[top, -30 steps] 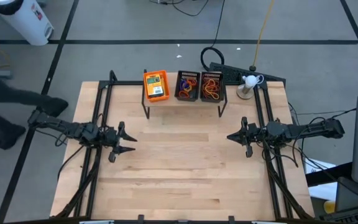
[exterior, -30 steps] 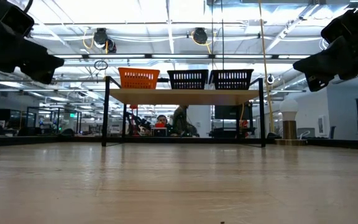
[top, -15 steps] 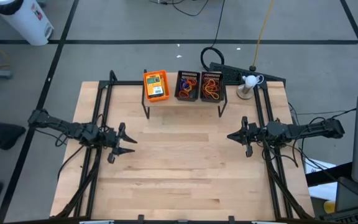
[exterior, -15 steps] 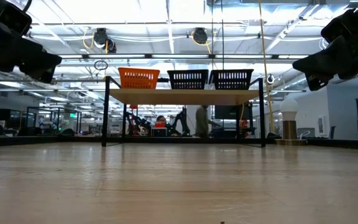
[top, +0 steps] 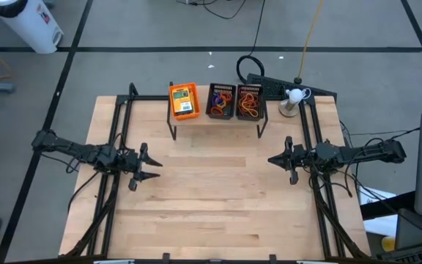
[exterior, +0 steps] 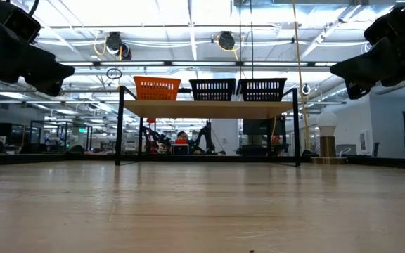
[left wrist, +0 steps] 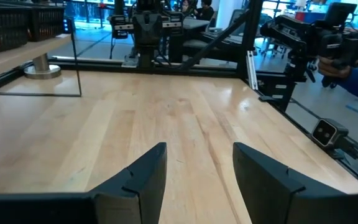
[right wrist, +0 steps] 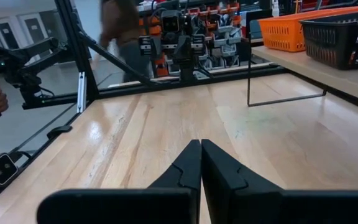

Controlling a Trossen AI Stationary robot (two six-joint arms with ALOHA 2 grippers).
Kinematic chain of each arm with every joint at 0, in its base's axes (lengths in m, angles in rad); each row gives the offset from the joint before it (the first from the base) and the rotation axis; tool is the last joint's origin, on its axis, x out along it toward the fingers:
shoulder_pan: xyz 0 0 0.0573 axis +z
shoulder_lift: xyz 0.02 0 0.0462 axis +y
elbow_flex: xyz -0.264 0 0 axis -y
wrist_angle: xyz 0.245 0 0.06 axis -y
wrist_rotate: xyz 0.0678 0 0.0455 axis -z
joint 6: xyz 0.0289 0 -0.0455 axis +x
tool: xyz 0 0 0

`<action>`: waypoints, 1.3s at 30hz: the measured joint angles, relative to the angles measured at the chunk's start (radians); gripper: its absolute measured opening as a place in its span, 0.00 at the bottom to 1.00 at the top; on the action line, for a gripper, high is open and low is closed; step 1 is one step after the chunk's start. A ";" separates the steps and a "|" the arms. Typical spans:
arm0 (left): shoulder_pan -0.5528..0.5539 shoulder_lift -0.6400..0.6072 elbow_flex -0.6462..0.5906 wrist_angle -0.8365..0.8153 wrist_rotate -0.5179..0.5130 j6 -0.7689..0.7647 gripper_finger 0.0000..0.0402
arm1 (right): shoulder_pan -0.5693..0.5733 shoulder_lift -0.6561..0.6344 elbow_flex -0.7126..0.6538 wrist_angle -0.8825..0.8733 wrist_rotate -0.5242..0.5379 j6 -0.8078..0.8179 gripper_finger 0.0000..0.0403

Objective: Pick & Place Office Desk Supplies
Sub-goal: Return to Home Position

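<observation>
My left gripper point(top: 151, 167) hangs over the table point(top: 211, 213), fingers partly open, holding nothing. My right gripper point(top: 271, 160) faces it, fingers pressed together, also empty. Beyond and between them, the orange tray point(top: 183, 100), middle black tray point(top: 221, 101) and end black tray point(top: 249, 102) line the shelf riser point(exterior: 206, 109).

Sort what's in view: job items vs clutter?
Job: orange tray with crayon box; two black trays holding rubber bands; left gripper and right gripper, hovering over the table.
Clutter: shelf under the trays, lamp, white bin on floor.
</observation>
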 joint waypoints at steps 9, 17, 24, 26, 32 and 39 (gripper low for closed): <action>0.026 0.000 -0.002 0.016 -0.004 0.001 0.46 | 0.000 0.000 0.000 0.002 0.086 -0.008 0.01; 0.056 0.000 -0.002 0.019 -0.005 0.003 0.46 | 0.000 0.000 0.000 0.002 0.102 -0.007 0.01; 0.056 0.000 -0.002 0.025 -0.005 0.002 0.46 | 0.000 0.000 0.000 0.002 0.102 -0.005 0.01; 0.056 0.000 -0.002 0.025 -0.005 0.002 0.46 | 0.000 0.000 0.000 0.002 0.102 -0.005 0.01; 0.056 0.000 -0.002 0.026 -0.004 0.002 0.46 | 0.000 0.000 0.000 0.002 0.102 -0.008 0.01; 0.056 0.000 -0.002 0.026 -0.004 0.002 0.46 | 0.000 0.000 0.000 0.002 0.101 -0.008 0.01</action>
